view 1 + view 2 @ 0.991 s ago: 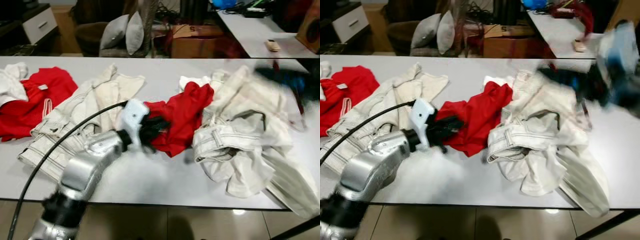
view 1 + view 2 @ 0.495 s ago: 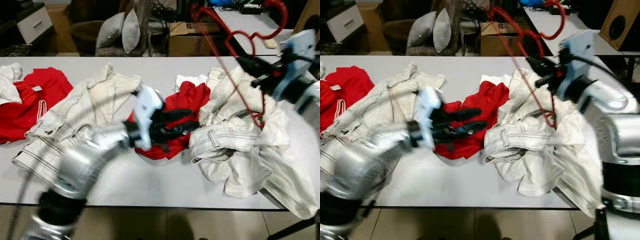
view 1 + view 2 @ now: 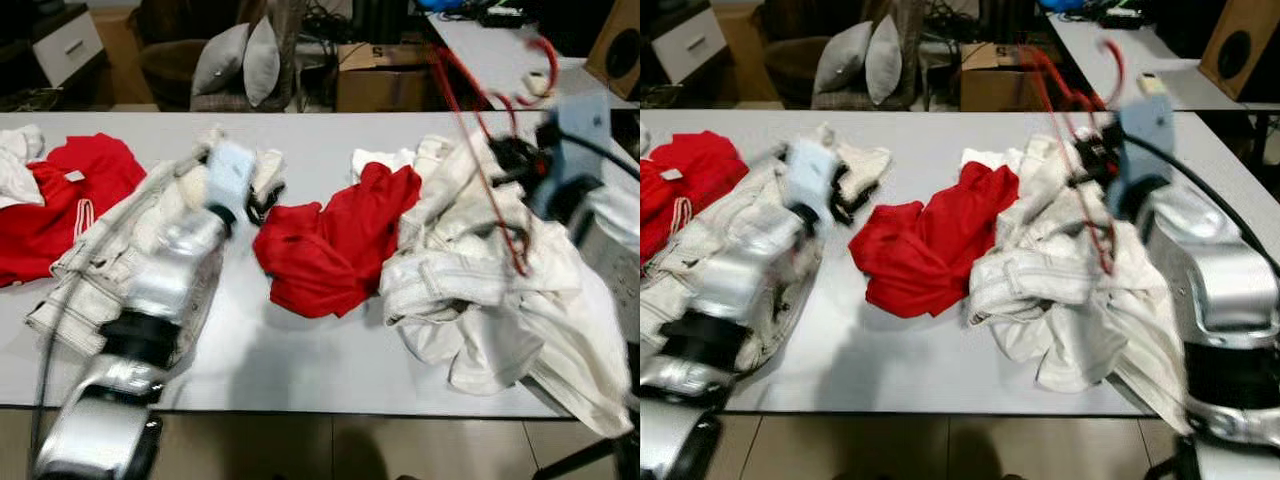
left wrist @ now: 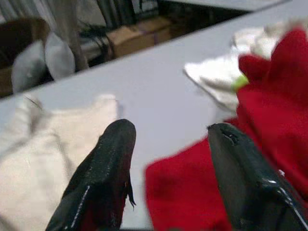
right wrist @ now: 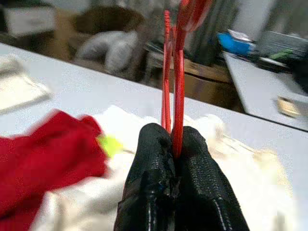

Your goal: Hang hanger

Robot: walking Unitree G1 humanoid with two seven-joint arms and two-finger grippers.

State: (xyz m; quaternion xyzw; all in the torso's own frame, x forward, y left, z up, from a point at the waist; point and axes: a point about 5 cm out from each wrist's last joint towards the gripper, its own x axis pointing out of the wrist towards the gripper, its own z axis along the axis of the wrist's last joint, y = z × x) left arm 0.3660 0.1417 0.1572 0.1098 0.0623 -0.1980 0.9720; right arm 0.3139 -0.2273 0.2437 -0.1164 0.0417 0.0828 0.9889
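Your right gripper (image 5: pixel 172 144) is clenched on the red hanger (image 3: pixel 1080 170), the thin red bar pinched between the two black fingers (image 5: pixel 151 173). In the head views the hanger stands steeply tilted above the cream garment (image 3: pixel 480 290) heaped on the right part of the white table (image 3: pixel 320 370), its hook end up toward the far edge and its lower corner down against the cloth. Motion blur softens the hanger's outline, so you cannot tell whether that lower corner touches the fabric.

Your left gripper (image 4: pixel 168 163) is released, fingers (image 4: pixel 103 178) spread wide with nothing between them. It sits over the table between the cream jacket (image 3: pixel 130 240) on the left and the crumpled red shirt (image 3: pixel 335 240) in the middle. In the left wrist view the red shirt lies just past the fingertips.

A second red garment (image 3: pixel 60 200) lies at the far left of the table. Behind the table you see two grey cushions (image 3: pixel 240 60) and a cardboard box (image 3: pixel 385 75).
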